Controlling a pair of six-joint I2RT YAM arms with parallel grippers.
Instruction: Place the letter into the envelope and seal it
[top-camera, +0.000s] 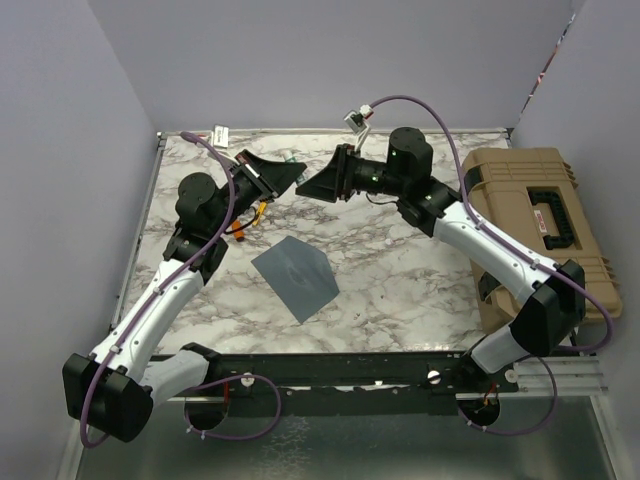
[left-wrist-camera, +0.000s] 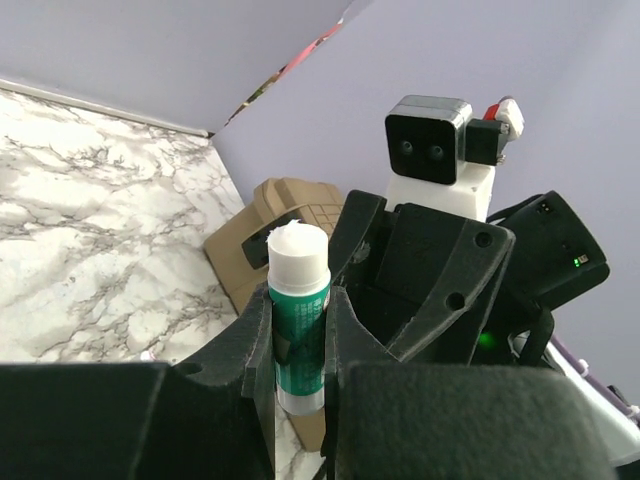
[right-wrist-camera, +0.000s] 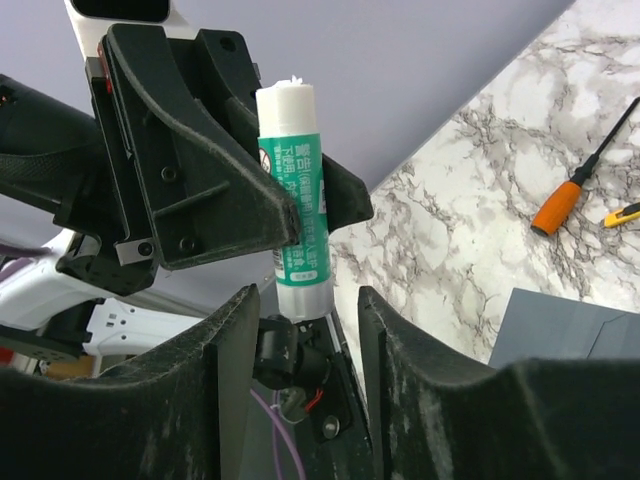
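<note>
Left pincer pinches an uncapped glue stick, with the right pincer spread and facing it. The envelope lies flat on the counter beneath both, slanted and roughly midway between them.

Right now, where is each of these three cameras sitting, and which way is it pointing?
Top external: above and behind the arms, looking down on the marble table and grey-blue envelope; both arms show.
Left wrist: on the left arm, facing the right arm's wrist camera; its own jaws clamp a glue stick.
Right wrist: on the right arm, facing the left arm; its own open jaws show below.
Shared: both wrist views see the glue stick; top and right wrist see the envelope.
</note>
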